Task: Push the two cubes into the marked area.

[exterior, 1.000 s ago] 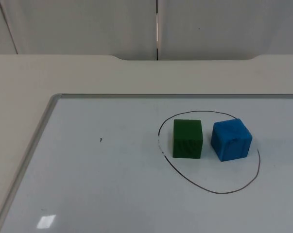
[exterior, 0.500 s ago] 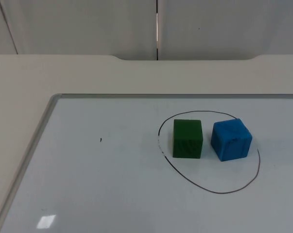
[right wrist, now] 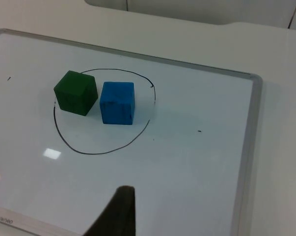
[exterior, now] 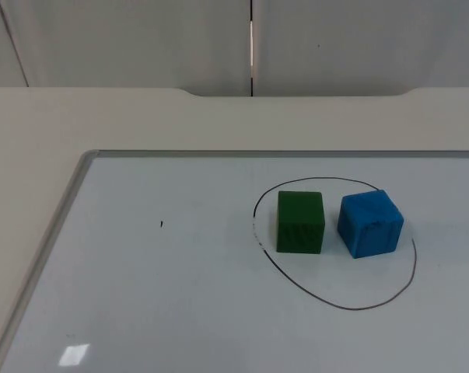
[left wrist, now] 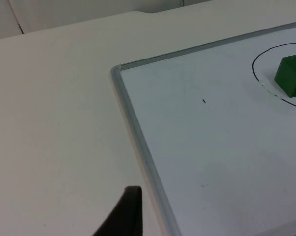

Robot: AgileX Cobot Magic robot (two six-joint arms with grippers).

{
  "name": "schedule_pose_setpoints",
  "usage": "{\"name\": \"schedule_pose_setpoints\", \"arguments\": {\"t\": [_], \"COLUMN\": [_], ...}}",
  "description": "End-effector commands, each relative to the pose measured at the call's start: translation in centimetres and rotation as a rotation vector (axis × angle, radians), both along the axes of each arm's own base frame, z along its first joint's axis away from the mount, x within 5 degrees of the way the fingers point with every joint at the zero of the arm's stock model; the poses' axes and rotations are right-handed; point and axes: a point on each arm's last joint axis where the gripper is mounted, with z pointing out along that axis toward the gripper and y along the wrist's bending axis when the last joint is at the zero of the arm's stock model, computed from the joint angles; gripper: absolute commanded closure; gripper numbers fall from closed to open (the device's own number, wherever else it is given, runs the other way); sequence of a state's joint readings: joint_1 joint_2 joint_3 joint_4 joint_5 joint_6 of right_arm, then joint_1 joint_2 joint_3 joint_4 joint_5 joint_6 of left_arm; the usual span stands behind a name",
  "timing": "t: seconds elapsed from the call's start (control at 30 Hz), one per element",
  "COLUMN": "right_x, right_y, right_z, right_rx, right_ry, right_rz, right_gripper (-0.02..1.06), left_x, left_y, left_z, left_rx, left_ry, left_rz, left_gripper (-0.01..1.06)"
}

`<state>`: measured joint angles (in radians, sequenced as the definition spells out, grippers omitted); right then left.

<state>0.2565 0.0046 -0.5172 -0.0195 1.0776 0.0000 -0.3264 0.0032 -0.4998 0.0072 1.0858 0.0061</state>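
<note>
Cubes inside the drawn loop

Green cube and blue cube sit side by side, near but not touching, both inside the marked area, a hand-drawn black loop on the whiteboard. Green is matte and dark; blue is brighter with scuffed faces and turned slightly. Left gripper hangs over the table by the board's frame; right gripper hangs over the board, well apart from the cubes. Finger spacing on either: cannot tell.
</note>
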Motion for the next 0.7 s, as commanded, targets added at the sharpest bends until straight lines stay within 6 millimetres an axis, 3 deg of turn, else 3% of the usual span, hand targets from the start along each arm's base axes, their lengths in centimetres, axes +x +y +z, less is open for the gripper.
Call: {"name": "schedule_pose_setpoints", "arguments": {"t": [0.0,0.67], "right_x": [-0.03,-0.05], "right_y": [-0.04,0.03], "right_z": [-0.10,-0.10], "right_rx": [-0.012,-0.004], "right_ry": [-0.004,-0.002], "right_rz": [0.000,-0.021], "right_gripper": [-0.01,-0.01], "left_x": [0.06,0.06], "left_y": [0.04,0.04], "left_z": [-0.02,-0.02], "left_rx": [0.002,0.002], "left_ry": [-0.013,-0.013], "left_rz": [0.006,0.006], "left_gripper": [0.00,0.00]}}
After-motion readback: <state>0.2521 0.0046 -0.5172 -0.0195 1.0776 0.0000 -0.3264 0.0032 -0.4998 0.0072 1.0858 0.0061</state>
